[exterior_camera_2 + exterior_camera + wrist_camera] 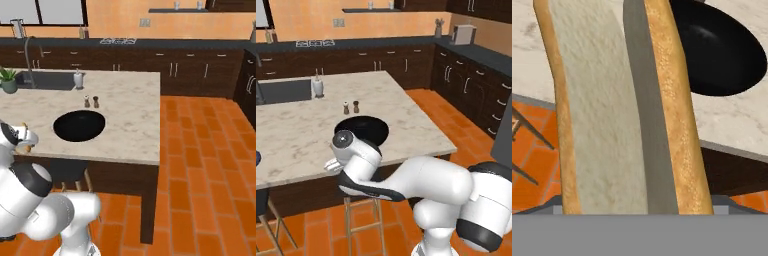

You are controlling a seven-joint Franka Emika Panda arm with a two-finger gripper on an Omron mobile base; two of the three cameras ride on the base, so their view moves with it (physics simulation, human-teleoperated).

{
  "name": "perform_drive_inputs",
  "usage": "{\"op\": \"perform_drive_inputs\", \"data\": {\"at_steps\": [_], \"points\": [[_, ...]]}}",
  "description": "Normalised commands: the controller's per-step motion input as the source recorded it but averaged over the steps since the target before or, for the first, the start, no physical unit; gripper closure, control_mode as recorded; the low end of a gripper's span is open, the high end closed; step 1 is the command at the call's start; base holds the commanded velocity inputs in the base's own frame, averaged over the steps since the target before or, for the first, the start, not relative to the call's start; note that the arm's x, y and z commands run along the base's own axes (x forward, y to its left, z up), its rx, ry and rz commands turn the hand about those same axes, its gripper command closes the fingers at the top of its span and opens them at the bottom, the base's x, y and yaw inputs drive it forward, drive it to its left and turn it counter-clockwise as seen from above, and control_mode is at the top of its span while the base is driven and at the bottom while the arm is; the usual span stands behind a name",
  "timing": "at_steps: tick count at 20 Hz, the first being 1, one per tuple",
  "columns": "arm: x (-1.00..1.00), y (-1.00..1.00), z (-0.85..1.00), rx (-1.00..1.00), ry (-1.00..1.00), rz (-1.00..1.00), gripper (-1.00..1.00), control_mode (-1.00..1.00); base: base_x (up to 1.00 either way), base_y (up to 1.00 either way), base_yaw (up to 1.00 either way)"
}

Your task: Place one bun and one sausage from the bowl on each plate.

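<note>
The bun [627,110] stands close in front of the hand camera, running from the top of that view down to the end effector, with its pale, crumbly cut face turned toward the lens and its golden crust along both long edges. A dark split runs lengthwise between the two halves. It hangs over the front edge of the bench [301,130], partly above the orange tile floor, with the black bowl [363,127] just behind it near that front edge.

The end effector [332,165] sits low at the bench's front edge in the left base view. Its fingertips are hidden behind the bun, so how wide they stand cannot be read directly; judging from the bun's position against the hand, they are probably closed on its lower end.

The bun looks light and soft, so it should compress under a firm squeeze and could tear along the split. Held by one end, it may sag or swing on a fast move. A hold across the crusted sides near the middle would likely be steadier than one on the crumb face.

Only the edge of a plate can be made out, at the left edge of the left base view, and the bowl's inside looks plain black from both base views.
</note>
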Motion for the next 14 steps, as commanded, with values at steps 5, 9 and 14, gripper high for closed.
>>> {"op": "perform_drive_inputs", "data": {"at_steps": [5,9,14], "points": [[0.0,0.0,0.0,0.0,0.0,0.0,1.0,1.0,-0.21,1.0,-0.35],[0.0,0.0,0.0,0.0,0.0,0.0,1.0,1.0,0.0,1.0,-0.32],[0.0,0.0,0.0,0.0,0.0,0.0,1.0,1.0,0.33,0.96,-0.32]]}}
